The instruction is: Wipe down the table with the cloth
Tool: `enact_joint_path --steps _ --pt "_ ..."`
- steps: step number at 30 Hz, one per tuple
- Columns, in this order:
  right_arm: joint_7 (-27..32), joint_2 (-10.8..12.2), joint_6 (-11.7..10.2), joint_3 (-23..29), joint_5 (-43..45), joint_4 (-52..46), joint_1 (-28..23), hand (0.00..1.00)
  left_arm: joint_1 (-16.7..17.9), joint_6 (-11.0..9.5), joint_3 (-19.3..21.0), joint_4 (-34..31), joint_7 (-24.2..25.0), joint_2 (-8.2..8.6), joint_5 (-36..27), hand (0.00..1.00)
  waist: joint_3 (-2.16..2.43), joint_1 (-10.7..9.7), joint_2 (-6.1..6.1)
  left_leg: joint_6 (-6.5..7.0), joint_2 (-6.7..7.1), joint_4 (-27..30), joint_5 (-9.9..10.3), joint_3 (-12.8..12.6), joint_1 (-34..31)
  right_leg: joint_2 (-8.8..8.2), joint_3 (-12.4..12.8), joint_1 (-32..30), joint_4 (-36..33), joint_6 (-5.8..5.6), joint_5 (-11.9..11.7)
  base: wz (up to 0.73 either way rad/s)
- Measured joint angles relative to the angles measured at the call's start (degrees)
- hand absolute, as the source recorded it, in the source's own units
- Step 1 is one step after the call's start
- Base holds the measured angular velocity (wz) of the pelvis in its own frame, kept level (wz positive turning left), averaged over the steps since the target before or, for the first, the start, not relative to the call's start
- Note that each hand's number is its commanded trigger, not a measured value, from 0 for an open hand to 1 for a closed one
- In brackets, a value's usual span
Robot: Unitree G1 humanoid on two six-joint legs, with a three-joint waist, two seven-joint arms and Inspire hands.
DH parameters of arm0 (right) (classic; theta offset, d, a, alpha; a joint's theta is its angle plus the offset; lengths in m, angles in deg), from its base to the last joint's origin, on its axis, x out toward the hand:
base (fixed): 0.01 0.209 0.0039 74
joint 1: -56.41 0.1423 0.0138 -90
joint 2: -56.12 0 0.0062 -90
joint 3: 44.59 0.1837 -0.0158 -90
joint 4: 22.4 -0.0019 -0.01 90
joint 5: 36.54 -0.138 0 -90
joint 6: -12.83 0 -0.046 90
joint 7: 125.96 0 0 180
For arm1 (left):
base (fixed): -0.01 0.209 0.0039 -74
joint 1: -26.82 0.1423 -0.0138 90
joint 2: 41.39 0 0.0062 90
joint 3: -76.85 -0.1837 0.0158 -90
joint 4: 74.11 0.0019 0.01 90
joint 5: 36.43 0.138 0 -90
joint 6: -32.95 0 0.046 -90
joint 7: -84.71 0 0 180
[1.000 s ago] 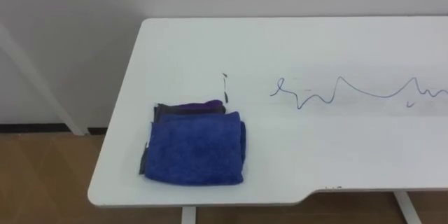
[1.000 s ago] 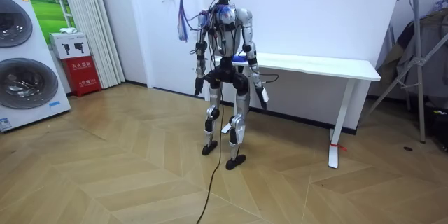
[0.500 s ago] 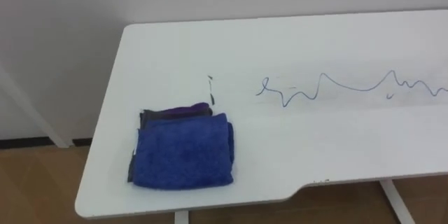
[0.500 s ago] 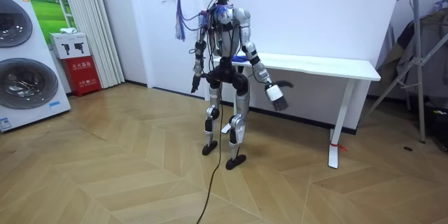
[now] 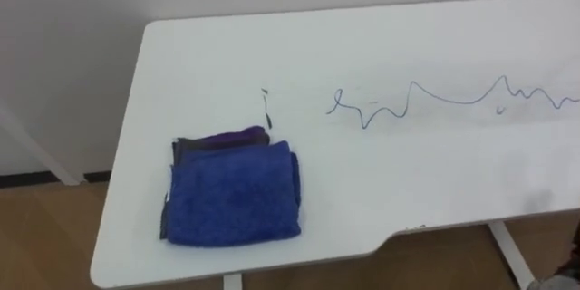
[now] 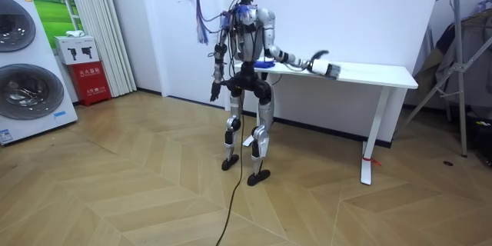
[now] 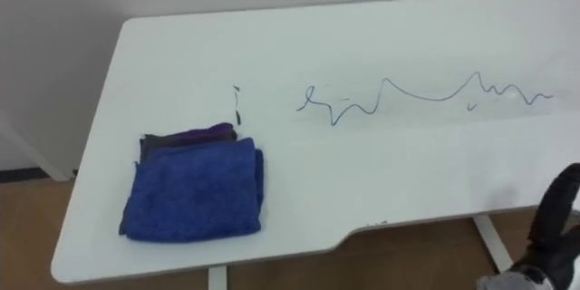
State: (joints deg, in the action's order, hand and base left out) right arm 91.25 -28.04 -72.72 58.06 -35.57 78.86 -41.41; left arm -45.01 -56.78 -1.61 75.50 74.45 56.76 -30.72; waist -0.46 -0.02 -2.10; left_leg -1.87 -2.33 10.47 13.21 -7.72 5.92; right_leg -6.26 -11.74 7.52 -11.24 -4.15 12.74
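Blue folded cloth (image 5: 234,204) lies on the table (image 5: 435,172) near its front left corner, atop a darker cloth (image 5: 222,139). A blue scribble (image 5: 435,100) crosses the table's middle. The right hand (image 7: 548,222) hovers at the table's front edge, fingers relaxed and empty. The left hand (image 6: 214,92) hangs beside the table; it is open.

Part laundry corner, part robot test lab: washing machines (image 6: 23,96) stand stacked at the room view's left edge, with a red box (image 6: 92,84) and a pale curtain (image 6: 100,23) beside them. Herringbone wood floor (image 6: 115,192) fills the foreground. At centre right a plain white table (image 6: 384,75) sits against a bare wall (image 6: 369,15), and a metal stand (image 6: 462,84) occupies the far right.
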Motion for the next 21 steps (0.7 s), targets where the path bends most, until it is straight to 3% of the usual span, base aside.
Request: enact_joint_path --steps 3,4,5,8,13,21 --pt "-1.5 -3.3 -4.3 -6.2 10.1 -5.3 5.0 0.0 -1.0 -0.6 -3.2 -0.2 0.6 -0.65 0.1 0.0 -0.15 0.8 -0.17 0.0 0.0 0.0 0.0 0.3 0.7 0.03 -0.4 0.9 0.7 -0.12 -0.1 0.08" --pt "-2.5 -3.8 -6.1 -8.1 13.6 -6.5 6.7 0.0 -1.3 -0.6 -3.7 -0.7 0.8 -0.72 0.0 0.0 -0.09 1.3 -0.49 -0.01 0.0 0.3 0.0 0.9 0.7 0.04 -1.1 0.8 0.7 -0.12 -0.1 0.2" --pt "-3.0 -3.8 -6.5 -8.8 15.1 -7.2 7.1 0.0 -1.5 -0.6 -3.9 -0.8 0.8 -0.72 -0.1 0.0 -0.14 1.9 -0.78 -0.06 0.0 0.3 0.0 1.3 0.7 0.08 -1.2 1.0 0.7 -0.12 -0.1 0.29" --pt "-6.0 -3.6 -6.7 -12.3 22.0 -10.0 7.9 0.0 -1.5 -0.4 -5.1 -1.0 1.0 -0.66 -0.3 0.0 -0.11 3.8 -1.76 -0.11 -0.01 0.6 -0.1 3.2 0.0 0.11 -3.3 1.5 0.8 -0.17 -0.1 0.32" --pt "-11.9 -3.6 -7.1 -18.9 34.0 -11.6 7.9 0.0 -1.2 -0.2 -6.1 -1.2 2.1 -0.82 0.0 0.0 0.13 5.9 -1.38 -0.12 0.12 1.3 -0.1 5.6 -1.6 0.14 -5.2 1.5 0.8 -0.27 -0.3 0.25" --pt "-17.3 -3.6 -7.5 -22.9 37.7 -11.6 8.0 0.0 -3.0 -0.3 -6.2 -1.2 2.1 -0.82 0.3 0.0 0.18 7.9 -1.51 -0.31 0.12 0.0 -0.6 6.4 -1.5 0.24 -6.2 1.5 1.0 -0.27 -0.3 0.06"
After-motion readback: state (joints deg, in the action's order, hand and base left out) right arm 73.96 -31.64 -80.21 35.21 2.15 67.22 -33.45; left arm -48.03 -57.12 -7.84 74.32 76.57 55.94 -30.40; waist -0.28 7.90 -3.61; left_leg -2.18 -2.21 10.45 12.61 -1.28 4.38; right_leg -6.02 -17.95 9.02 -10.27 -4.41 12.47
